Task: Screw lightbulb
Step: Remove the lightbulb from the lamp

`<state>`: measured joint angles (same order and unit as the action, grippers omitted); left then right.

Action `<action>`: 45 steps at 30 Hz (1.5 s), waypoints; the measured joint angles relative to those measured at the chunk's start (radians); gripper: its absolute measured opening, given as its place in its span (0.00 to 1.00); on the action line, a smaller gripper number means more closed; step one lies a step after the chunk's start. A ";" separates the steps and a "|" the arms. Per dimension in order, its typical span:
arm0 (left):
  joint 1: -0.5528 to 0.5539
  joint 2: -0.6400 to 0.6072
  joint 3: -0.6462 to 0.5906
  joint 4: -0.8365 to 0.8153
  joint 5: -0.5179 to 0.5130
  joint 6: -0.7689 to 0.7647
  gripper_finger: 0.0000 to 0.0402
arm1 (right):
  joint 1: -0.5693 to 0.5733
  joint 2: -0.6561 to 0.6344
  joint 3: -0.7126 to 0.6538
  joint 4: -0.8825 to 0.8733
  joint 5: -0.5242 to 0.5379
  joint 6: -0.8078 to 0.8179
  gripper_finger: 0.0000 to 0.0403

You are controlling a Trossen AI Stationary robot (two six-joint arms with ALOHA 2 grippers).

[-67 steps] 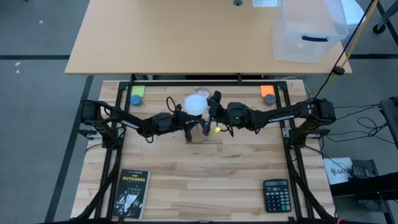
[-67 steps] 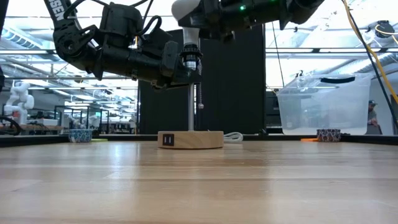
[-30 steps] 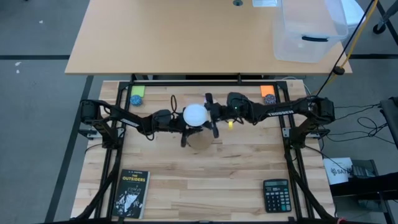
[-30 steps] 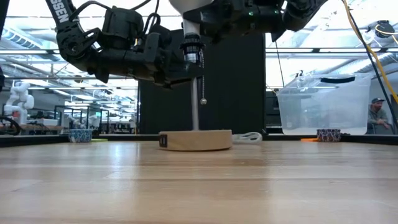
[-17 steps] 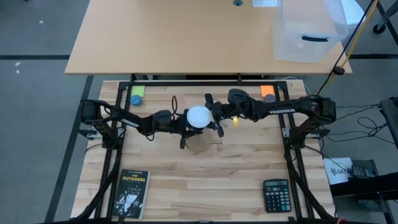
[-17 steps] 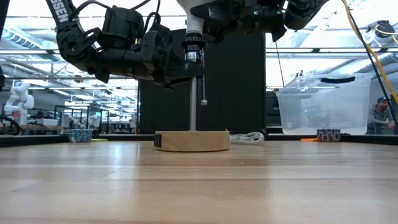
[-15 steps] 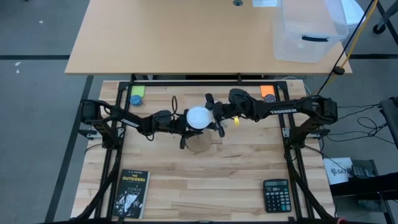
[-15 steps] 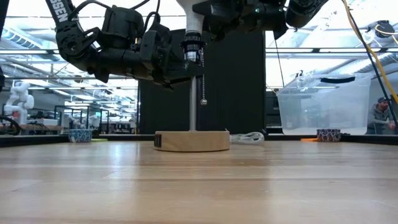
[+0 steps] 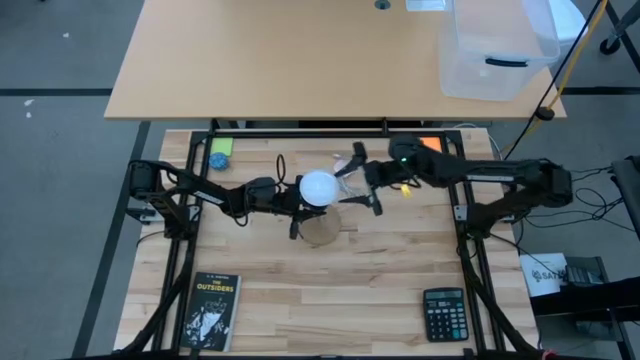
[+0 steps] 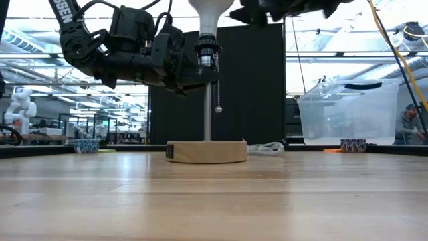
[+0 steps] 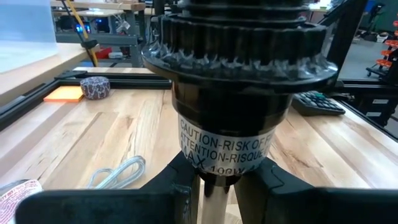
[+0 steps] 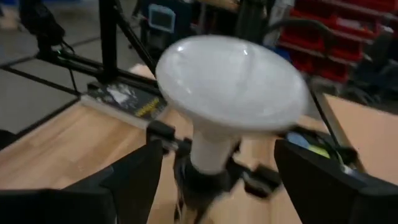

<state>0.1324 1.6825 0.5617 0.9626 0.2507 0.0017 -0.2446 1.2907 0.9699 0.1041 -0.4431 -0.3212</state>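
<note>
Right pincer (image 9: 362,180) released beside lightbulb (image 9: 318,186); left pincer (image 10: 194,67) clenched on lamp stem (image 10: 208,110): keep stem steady, re-grip globe squarely before next twist.

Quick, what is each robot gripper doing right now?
Left gripper: closed on the lamp stem, under the socket.
Right gripper: open, holding nothing, just off the lightbulb.

Obscured and cut-off items at this moment

Low view: the lightbulb (image 10: 209,15) loses its globe top to the frame edge; the right tool (image 10: 284,8) is mostly out of frame, fingers only partly seen. Left wrist view: the black socket (image 11: 233,93) fills the upper middle, hiding the bulb above. Right wrist view is motion-blurred. The book (image 9: 211,311) bears fine print too small to read.
</note>
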 joint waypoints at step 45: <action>-0.001 0.000 0.000 -0.004 -0.385 -0.064 0.17 | 0.220 0.309 -0.300 1.028 0.758 0.229 0.75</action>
<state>0.1314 1.6829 0.5613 0.9588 -0.1343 -0.0627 -0.0246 1.6001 0.6696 1.1320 0.3154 -0.0927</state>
